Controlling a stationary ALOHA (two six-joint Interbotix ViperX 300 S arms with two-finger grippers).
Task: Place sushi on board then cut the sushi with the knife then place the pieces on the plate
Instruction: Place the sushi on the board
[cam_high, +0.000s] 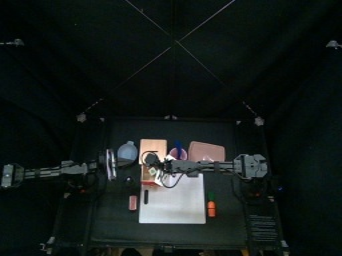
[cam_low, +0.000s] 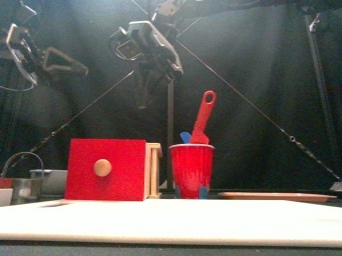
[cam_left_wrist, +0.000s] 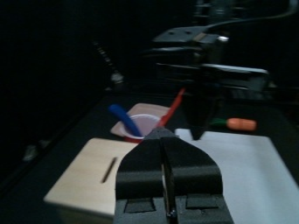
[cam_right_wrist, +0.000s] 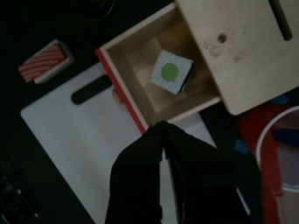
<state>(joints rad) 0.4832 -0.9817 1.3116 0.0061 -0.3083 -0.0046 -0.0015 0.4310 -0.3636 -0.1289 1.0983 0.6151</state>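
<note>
The pale wooden box (cam_right_wrist: 222, 44) has its red drawer pulled out, and a sushi piece (cam_right_wrist: 172, 70) with a white face and green centre lies inside. Below my right gripper (cam_right_wrist: 165, 131), which hangs shut and empty, are the drawer's edge and the white cutting board (cam_right_wrist: 82, 131). The red cup (cam_low: 191, 168) stands right of the box and holds the red knife (cam_low: 203, 115) and a blue knife (cam_left_wrist: 124, 119). My left gripper (cam_left_wrist: 167, 144) is shut and empty, above the table's left side and facing the cup. In its view the right gripper's fingers (cam_left_wrist: 201, 105) hang beside the red knife.
An orange toy (cam_high: 210, 208) lies on the table just right of the board. A red-and-white striped toy (cam_right_wrist: 47, 59) sits on the table left of the board. The blue-grey bowl (cam_high: 126, 153) stands left of the box, the pink tray (cam_high: 207, 152) to its right.
</note>
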